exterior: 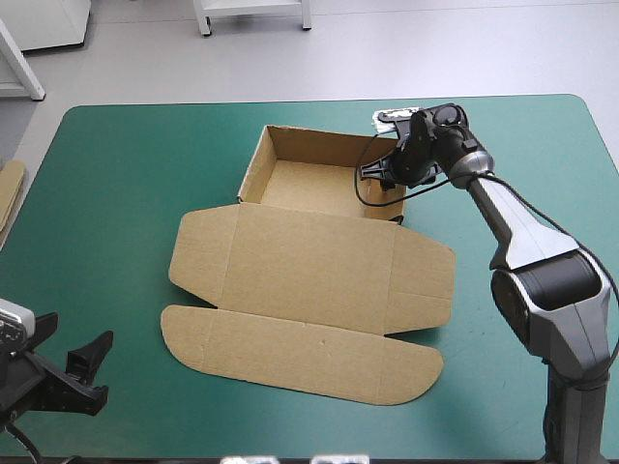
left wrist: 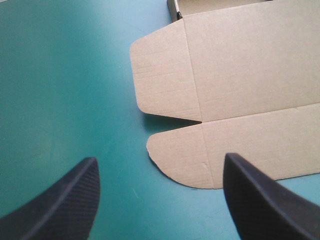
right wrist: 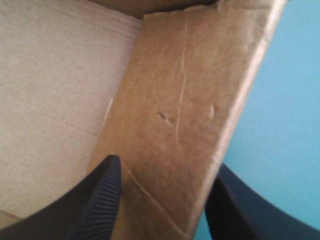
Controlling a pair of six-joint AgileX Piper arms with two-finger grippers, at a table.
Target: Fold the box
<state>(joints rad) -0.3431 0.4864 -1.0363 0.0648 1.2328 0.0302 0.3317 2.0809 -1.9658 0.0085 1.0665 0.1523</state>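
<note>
The brown box [exterior: 309,261] lies mid-table as an open tray [exterior: 290,145] at the far side, with its lid and flaps flat toward me. My right gripper [exterior: 392,184] is at the tray's right wall. In the right wrist view that wall [right wrist: 185,100] leans between the black fingers, one inside the tray and one outside over the teal-green cover, so the right gripper [right wrist: 167,162] is open astride it. My left gripper [exterior: 87,372] hovers open at the near left corner of the table. Ahead of the left gripper [left wrist: 160,157] lie the lid's left flaps [left wrist: 165,85].
An edge of more brown board [exterior: 8,193] shows at the table's left edge. Bare teal-green cover [exterior: 116,193] lies left of the box, and more of it to the right and along the front edge.
</note>
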